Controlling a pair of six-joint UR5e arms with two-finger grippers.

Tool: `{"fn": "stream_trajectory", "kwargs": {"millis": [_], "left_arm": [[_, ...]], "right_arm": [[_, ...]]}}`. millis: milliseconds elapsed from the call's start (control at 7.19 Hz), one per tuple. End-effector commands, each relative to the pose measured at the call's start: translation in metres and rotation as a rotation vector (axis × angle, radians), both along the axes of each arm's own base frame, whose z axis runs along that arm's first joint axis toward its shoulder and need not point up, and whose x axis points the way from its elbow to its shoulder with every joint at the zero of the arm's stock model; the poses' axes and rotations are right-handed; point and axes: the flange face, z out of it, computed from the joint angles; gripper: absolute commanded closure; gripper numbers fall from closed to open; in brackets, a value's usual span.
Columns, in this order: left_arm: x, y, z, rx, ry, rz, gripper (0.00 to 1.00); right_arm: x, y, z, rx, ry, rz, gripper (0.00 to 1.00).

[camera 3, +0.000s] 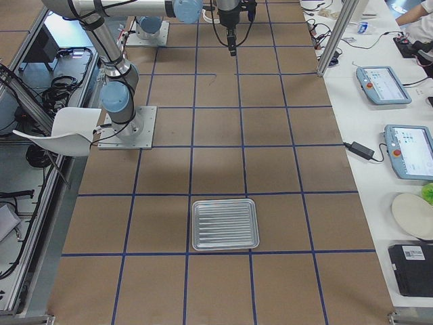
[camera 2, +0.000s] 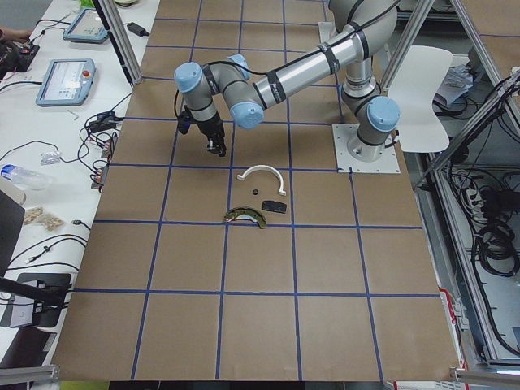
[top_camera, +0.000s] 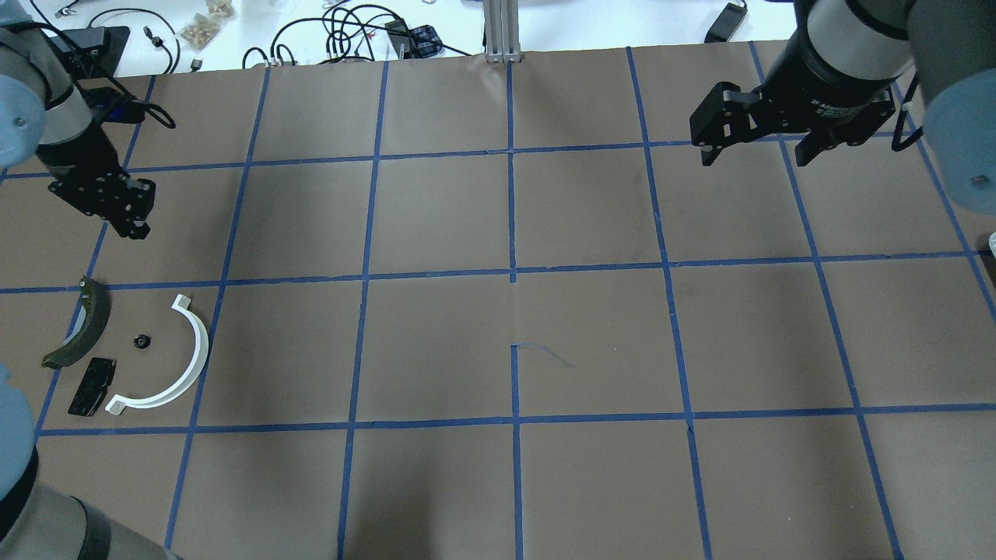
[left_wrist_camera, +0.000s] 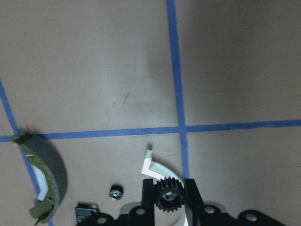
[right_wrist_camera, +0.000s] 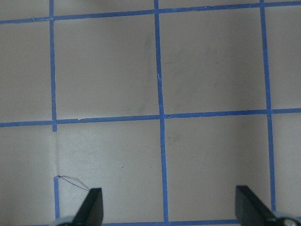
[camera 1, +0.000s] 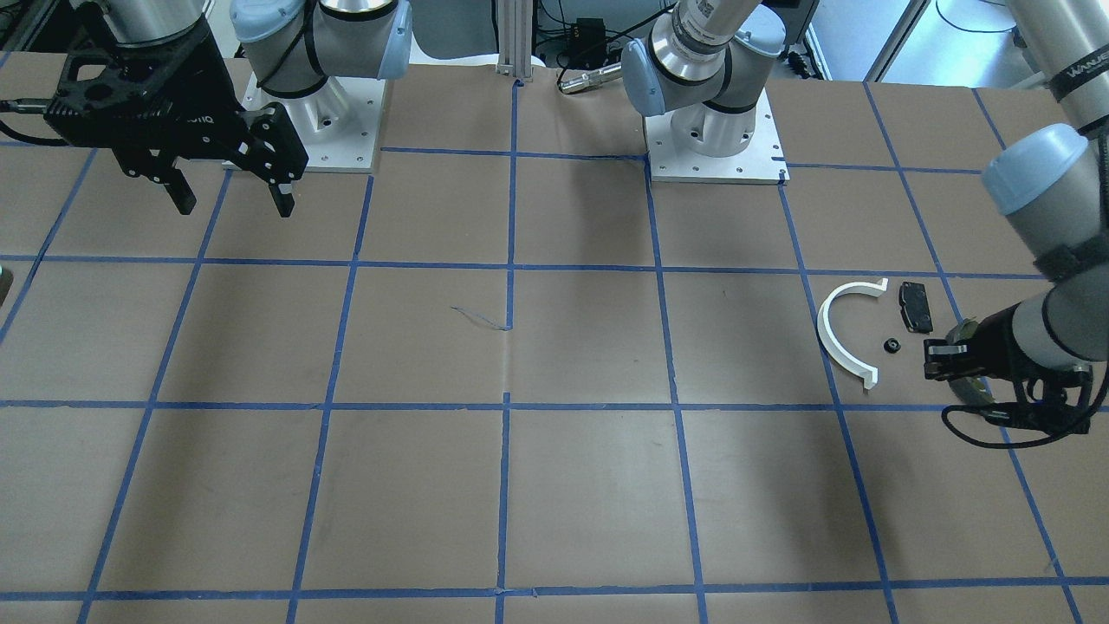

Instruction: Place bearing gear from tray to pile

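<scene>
We hold the gear (left_wrist_camera: 165, 194) clamped in our left claw (top_camera: 133, 226) near the pile (top_camera: 201, 350), ready to set it there; our right claw (top_camera: 753, 158) waits with fingers apart, empty

brown paper table (top_camera: 591, 342), blue tape grid (top_camera: 511, 218) | white plastic half-ring (top_camera: 191, 354) | black toothed gear (left_wrist_camera: 168, 194) | olive curved shoe (top_camera: 82, 330) | silver ribbed tray (camera 3: 225, 224)

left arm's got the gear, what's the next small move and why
Probably lower the left gripper toward the table: it holds the bearing gear above the pile, over an end of the white half-ring beside a small black gear, and seems too high to release.
</scene>
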Motion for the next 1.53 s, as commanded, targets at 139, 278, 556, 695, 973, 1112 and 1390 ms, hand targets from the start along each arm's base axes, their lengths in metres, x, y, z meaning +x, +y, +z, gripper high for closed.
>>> {"fn": "stream_trajectory", "kwargs": {"millis": [139, 278, 556, 695, 973, 1112, 1390], "left_arm": [[0.08, 0.028, -0.017, 0.035, 0.058, -0.047, 1.0], [0.09, 0.031, -0.02, 0.03, 0.064, -0.069, 1.0], [0.086, 0.036, -0.04, 0.055, 0.095, -0.099, 1.0], [0.083, 0.04, -0.055, 0.044, 0.091, -0.099, 1.0], [0.07, 0.055, -0.09, 0.007, 0.096, -0.112, 1.0], [0.066, 0.06, -0.101, 0.007, 0.101, -0.133, 1.0], [0.063, 0.062, -0.111, -0.017, 0.114, -0.149, 1.0]], "right_arm": [[0.0, 0.0, 0.0, 0.0, 0.0, 0.0, 0.0], [0.0, 0.0, 0.0, 0.0, 0.0, 0.0, 0.0], [0.0, 0.0, 0.0, 0.0, 0.0, 0.0, 0.0], [0.0, 0.0, 0.0, 0.0, 0.001, 0.004, 0.0], [0.0, 0.0, 0.0, 0.003, 0.001, 0.006, 0.0], [0.0, 0.0, 0.0, 0.003, 0.001, 0.006, 0.0], [0.0, 0.0, -0.001, 0.004, 0.001, 0.006, 0.0]]}}
